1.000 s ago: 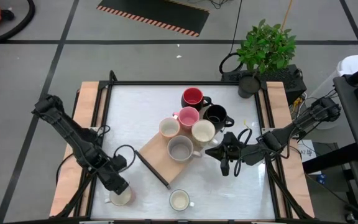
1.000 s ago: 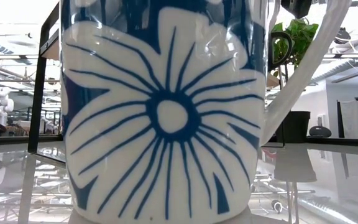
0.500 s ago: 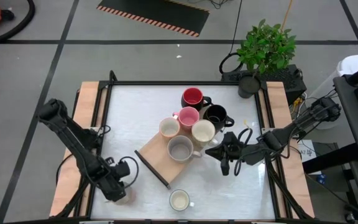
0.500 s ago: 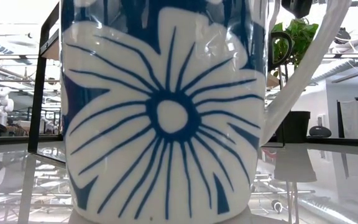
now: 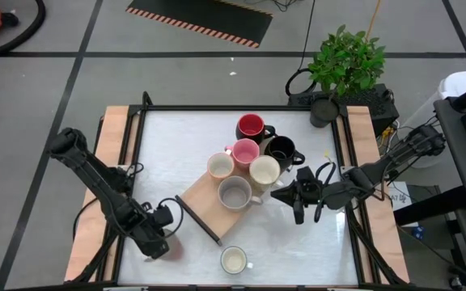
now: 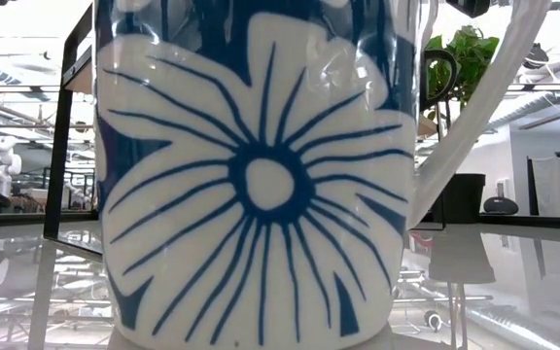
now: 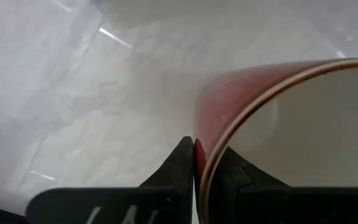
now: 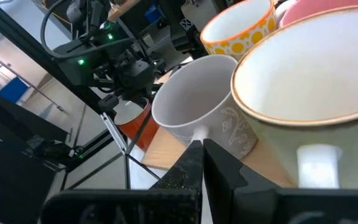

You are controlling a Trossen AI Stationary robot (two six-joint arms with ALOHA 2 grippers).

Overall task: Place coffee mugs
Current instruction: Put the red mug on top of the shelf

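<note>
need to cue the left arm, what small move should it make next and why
Probably lift straight up a little. The left gripper has its fingers pinched on the rim wall of the red mug, one inside and one outside, at the table's near-left corner, away from the mugs on the wooden board.

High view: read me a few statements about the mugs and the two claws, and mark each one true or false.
1. The left claw is clamped on the rim of a red-sided mug. True.
2. The grey mug stands on bare table. False: it stands on the wooden board.
3. The right claw holds a mug. False: it is shut and empty, beside the cluster.
4. A lone cream mug stands apart from the cluster. True.
</note>
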